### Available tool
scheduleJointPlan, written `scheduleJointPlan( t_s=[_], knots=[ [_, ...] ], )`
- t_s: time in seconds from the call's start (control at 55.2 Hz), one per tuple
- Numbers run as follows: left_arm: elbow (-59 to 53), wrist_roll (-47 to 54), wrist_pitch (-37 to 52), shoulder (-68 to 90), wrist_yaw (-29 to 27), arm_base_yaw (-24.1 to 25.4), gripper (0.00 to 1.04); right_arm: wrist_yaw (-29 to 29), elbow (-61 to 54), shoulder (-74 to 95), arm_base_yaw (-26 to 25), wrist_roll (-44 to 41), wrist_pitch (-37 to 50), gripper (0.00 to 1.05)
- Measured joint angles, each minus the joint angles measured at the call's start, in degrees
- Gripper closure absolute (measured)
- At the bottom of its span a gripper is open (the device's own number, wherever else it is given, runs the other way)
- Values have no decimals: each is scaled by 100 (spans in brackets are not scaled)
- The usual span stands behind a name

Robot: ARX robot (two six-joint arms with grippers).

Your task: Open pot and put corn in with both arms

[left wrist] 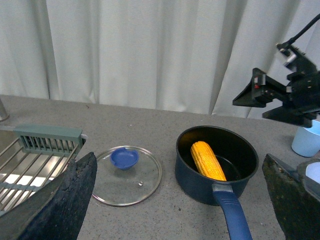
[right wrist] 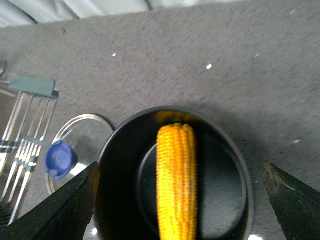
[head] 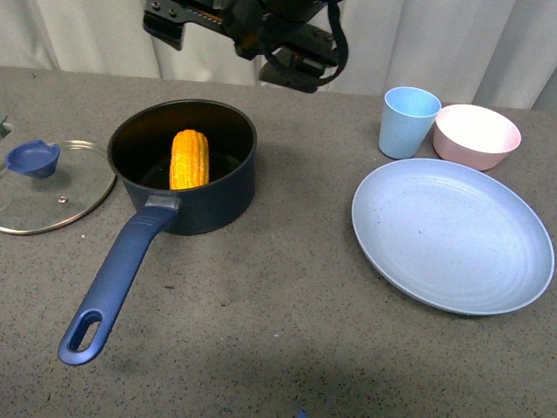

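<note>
With the corn (head: 190, 159) leaning inside the pot (head: 204, 205) at frame left-centre, the right tool (head: 291, 54), fingers apart and empty, is moving quickly, clear of the rim.

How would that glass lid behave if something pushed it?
The round clear glass lid with a blue knob lies flat on the grey counter, so it would probably slide, not roll. Being glass, it is likely fragile and fairly heavy, perhaps slippery.
</note>
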Motion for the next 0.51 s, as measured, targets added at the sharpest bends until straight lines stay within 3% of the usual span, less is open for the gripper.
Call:
scheduleJointPlan(
  t_s=[0.218, 0.508],
  knots=[
    [0, 0, 0, 0, 0, 0, 7, 1788, -1729, -1259, -385, -1486, 1261, 9],
    [0, 0, 0, 0, 0, 0, 7, 2702, -4413, -2793, -1193, -2629, 2612, 9]
  ],
)
